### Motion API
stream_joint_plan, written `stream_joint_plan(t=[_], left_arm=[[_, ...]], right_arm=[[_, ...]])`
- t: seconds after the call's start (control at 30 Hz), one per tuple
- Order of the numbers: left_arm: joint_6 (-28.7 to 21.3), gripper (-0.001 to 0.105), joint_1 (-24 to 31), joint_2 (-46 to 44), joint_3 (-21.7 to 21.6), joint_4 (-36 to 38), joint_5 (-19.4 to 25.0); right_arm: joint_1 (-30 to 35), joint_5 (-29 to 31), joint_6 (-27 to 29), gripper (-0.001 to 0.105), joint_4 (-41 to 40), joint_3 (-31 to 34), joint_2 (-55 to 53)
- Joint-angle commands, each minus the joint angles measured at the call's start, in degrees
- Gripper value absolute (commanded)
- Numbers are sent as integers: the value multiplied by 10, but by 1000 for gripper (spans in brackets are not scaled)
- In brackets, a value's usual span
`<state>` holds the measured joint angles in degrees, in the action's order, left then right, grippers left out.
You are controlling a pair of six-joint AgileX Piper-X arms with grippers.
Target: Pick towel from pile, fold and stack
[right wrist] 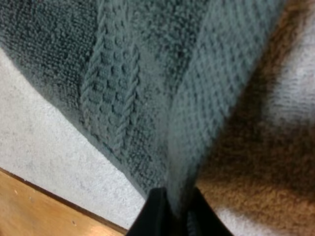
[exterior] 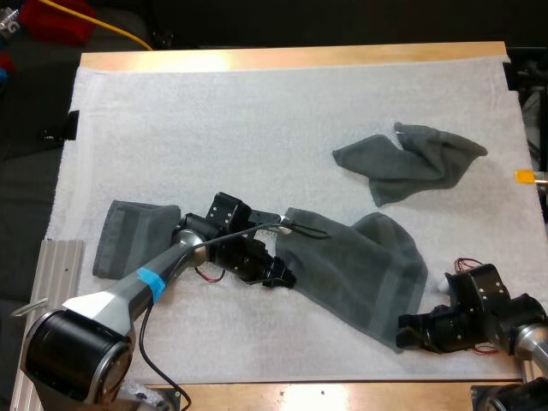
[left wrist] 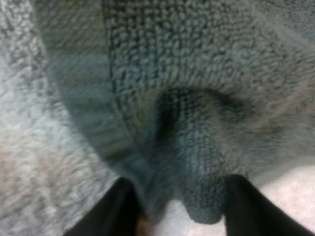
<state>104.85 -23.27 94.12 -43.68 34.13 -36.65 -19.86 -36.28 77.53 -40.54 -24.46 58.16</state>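
Observation:
A dark grey-green towel lies partly spread across the middle right of the white mat. My left gripper is at its left edge. In the left wrist view a bunched fold of the towel sits between the two black fingers, which press on it from both sides. My right gripper is at the towel's front right corner. In the right wrist view its fingers pinch the towel's edge close above the mat.
A crumpled towel lies at the back right of the mat. A folded towel lies flat at the left, just behind my left arm. The table's wooden front edge runs close to the right gripper.

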Motion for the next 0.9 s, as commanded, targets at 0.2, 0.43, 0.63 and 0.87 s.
stream_joint_plan(t=[0.2,0.43,0.63,0.87], left_arm=[[2,15,-3,3,3,14,56],[-26,0,-3,-32,3,37,57],[-57,0,-3,-147,-18,95,120],[-73,0,-3,-237,-62,170,203]], right_arm=[[1,0,7,2,-9,1,-2],[1,3,7,2,-5,-1,-14],[1,17,-25,2,7,-57,-34],[1,26,-58,2,13,-156,-34]])
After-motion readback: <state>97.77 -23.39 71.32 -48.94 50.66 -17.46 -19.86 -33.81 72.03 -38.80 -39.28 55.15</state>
